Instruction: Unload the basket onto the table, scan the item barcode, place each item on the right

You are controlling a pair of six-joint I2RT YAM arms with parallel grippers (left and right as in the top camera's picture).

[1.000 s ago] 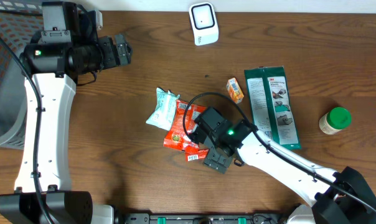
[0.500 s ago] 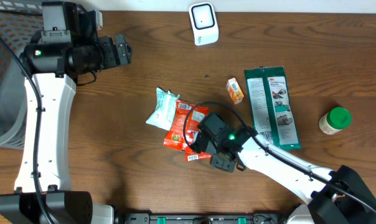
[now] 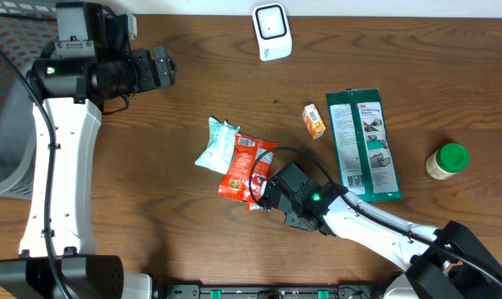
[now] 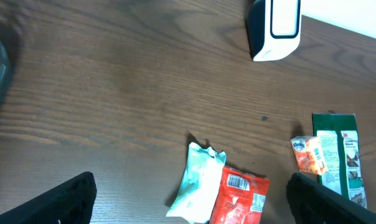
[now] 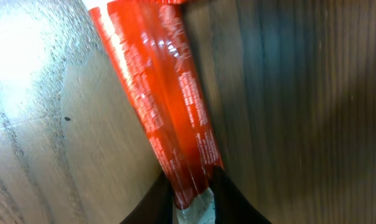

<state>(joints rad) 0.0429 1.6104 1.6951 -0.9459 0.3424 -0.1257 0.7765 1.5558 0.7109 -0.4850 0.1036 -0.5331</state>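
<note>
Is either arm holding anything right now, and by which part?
The right gripper grips the red packet by one narrow end, with the jaws closed on it. The left gripper is open and holds nothing.

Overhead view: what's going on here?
The right gripper is pinched on the near end of the narrow red packet, which looks to be lying on the table beside a larger red packet. The left gripper hangs open at the far left, holding nothing. The white barcode scanner stands at the far edge, well apart from the packet, so no scan yet.
</note>
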